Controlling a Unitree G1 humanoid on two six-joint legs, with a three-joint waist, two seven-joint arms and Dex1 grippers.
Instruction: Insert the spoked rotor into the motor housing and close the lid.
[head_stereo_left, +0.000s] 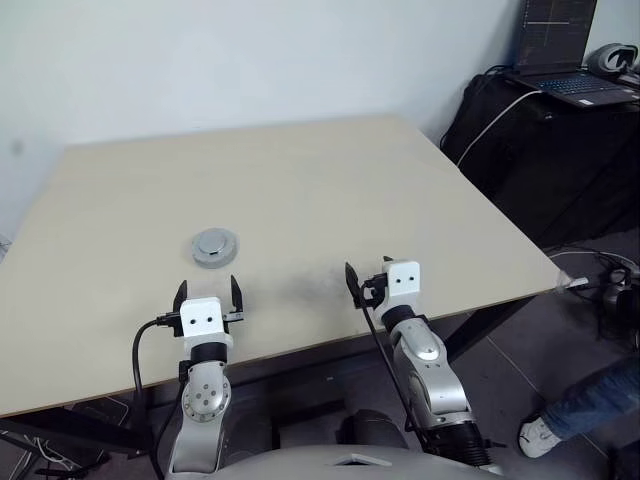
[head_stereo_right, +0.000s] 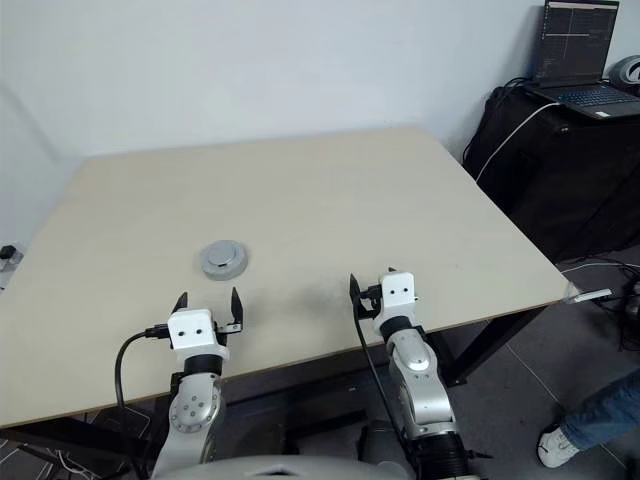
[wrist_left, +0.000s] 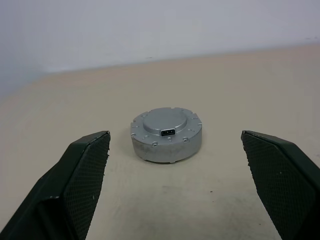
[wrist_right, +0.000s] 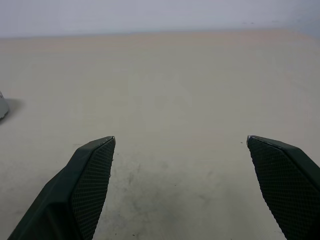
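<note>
A small round silver-grey motor housing rests on the beige table, left of the middle. A flat raised lid with a small socket on its side sits on top of it, ringed by screws. The spoked rotor is hidden. My left gripper hovers level just in front of the housing, open, its fingers wider apart than the housing and clear of it. My right gripper hangs open over bare table to the right, with nothing between its fingers.
The table's near edge runs just under both wrists. Its right edge drops off towards a black stand bearing a laptop and cables. A person's leg and shoe stand on the floor at the lower right.
</note>
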